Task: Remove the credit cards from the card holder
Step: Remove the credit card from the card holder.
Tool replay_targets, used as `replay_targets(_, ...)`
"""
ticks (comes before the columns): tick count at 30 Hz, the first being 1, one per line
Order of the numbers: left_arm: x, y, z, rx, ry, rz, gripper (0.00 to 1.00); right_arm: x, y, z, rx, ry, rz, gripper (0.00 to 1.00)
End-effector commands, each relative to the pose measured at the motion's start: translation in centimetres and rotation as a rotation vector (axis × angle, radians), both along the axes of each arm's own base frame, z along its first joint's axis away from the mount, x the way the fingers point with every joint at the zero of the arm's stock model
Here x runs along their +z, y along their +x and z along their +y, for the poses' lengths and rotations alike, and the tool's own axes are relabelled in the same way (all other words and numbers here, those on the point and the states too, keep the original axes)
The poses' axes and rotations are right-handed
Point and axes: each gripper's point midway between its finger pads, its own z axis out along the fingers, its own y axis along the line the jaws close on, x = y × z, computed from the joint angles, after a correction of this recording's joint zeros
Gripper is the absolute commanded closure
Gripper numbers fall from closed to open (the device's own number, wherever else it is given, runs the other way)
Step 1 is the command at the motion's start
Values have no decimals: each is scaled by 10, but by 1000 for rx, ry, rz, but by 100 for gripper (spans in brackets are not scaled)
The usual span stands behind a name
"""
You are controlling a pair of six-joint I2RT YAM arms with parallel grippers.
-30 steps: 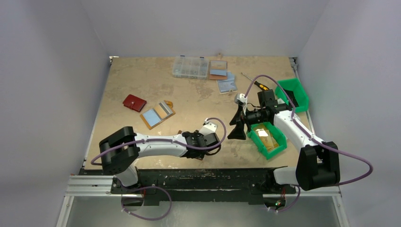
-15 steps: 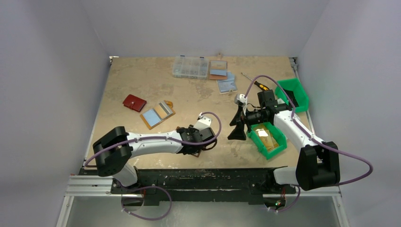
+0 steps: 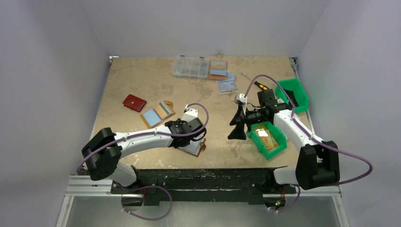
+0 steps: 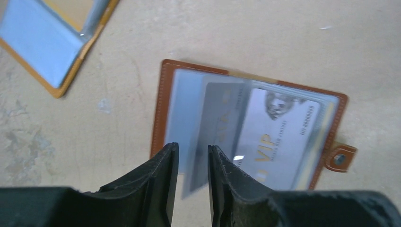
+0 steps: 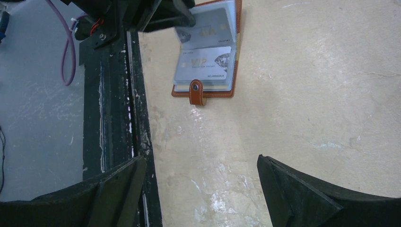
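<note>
Left wrist view: the card holder [image 4: 162, 104] lies open on the table [image 4: 283, 28] at one o'clock of the left tool [image 4: 193, 149], which turns over a clear sleeve page (a credit card [image 4: 222, 118] still inside it). The left arm [image 3: 142, 138] stretches low; the right tool [image 5: 198, 161] is spread wide.

a robotics lab test cell, shown by two cabled robot arms [image 3: 146, 138] bolted to an aluminium rail [image 3: 90, 190] at the near edge of a worn wooden table [image 3: 142, 82] boxed in by plain pale walls [image 3: 56, 71], with green parts bins [image 3: 302, 97], a clear compartment box [image 3: 189, 67] and a screwdriver [image 3: 255, 83] laid out on it
</note>
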Motion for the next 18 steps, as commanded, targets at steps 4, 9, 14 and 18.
replay_targets(4, 22, 17, 31, 72, -33, -40, 65, 12, 6, 3, 19, 13, -47, 1)
replay_targets(9, 23, 21, 24, 58, -134, -27, 63, 11, 6, 3, 19, 12, -47, 1)
replay_targets(14, 16, 27, 28, 67, -229, 3, 49, 11, 5, 3, 22, 12, -46, 1)
replay_targets(18, 10, 38, 47, 148, -329, 23, 30, 11, 5, 3, 23, 11, -47, 1)
